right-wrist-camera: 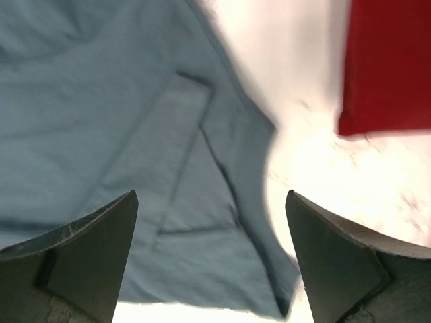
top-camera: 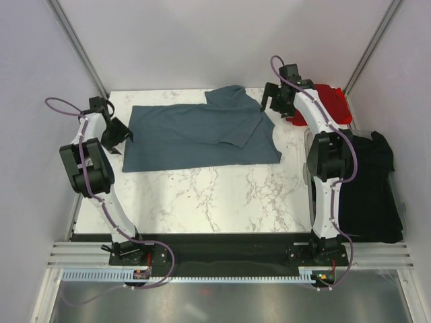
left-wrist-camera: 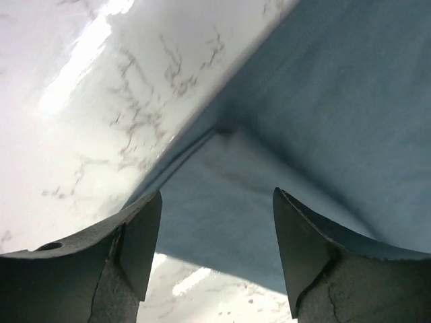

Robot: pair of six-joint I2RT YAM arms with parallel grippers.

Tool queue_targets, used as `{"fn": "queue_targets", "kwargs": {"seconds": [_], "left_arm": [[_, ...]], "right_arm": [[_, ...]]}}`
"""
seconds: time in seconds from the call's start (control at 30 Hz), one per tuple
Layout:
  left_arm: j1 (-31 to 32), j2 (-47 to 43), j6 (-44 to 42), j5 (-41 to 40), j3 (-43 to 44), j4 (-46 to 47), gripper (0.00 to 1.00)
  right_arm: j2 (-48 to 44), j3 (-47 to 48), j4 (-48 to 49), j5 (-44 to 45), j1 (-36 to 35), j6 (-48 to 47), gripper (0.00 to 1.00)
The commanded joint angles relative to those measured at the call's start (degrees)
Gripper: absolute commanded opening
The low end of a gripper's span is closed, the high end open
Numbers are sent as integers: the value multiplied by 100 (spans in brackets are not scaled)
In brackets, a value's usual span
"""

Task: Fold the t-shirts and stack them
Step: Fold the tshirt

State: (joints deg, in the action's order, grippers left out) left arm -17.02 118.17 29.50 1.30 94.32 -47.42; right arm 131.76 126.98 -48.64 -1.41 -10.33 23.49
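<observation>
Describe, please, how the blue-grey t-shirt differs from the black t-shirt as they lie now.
The blue-grey t-shirt is slate-coloured; the black t-shirt is far darker. The blue-grey t-shirt lies across the middle of the table; the black t-shirt lies at its right edge, beyond the right arm. The blue-grey t-shirt is spread flat with one part folded over; the black t-shirt's folds cannot be made out. Both are soft cloth, not stacked.

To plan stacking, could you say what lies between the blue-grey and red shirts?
Bare marble table separates blue-grey shirt and red shirt; right wrist view shows it.
</observation>
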Motion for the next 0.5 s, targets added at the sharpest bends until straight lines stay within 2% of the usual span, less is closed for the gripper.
{"fn": "queue_targets", "kwargs": {"seconds": [0.0, 0.03, 0.1, 0.13, 0.17, 0.23, 0.3, 0.47], "left_arm": [[-21, -1145, -137, -340, -551, -93, 74], [-21, -1530, -128, -350, -790, -31, 74], [-30, -1884, -67, -245, -1607, 170, 74], [-30, -2085, -49, -201, -1871, 398, 74], [-30, -2375, -14, -157, -2361, 513, 74], [-30, -2623, -14, -156, -2786, 846, 75], [-21, -2764, -23, 45, -3217, 997, 75], [-30, -2563, 197, 247, -3491, 1208, 75]], "right_arm": [[-1027, -811, 64, 106, 57, -107, 98], [-1604, -1798, 257, -33, 66, -20, 98], [-2231, -2875, 957, -367, 57, 94, 98], [-2739, -3759, 1127, -560, 57, 208, 98], [-2944, -4125, 1251, -675, 66, 253, 98], [-3374, -4967, 1506, -877, 66, 271, 97], [-3508, -5340, 1682, -957, 57, 271, 96], [-3351, -5772, 1867, -1028, 57, 157, 91]]}}
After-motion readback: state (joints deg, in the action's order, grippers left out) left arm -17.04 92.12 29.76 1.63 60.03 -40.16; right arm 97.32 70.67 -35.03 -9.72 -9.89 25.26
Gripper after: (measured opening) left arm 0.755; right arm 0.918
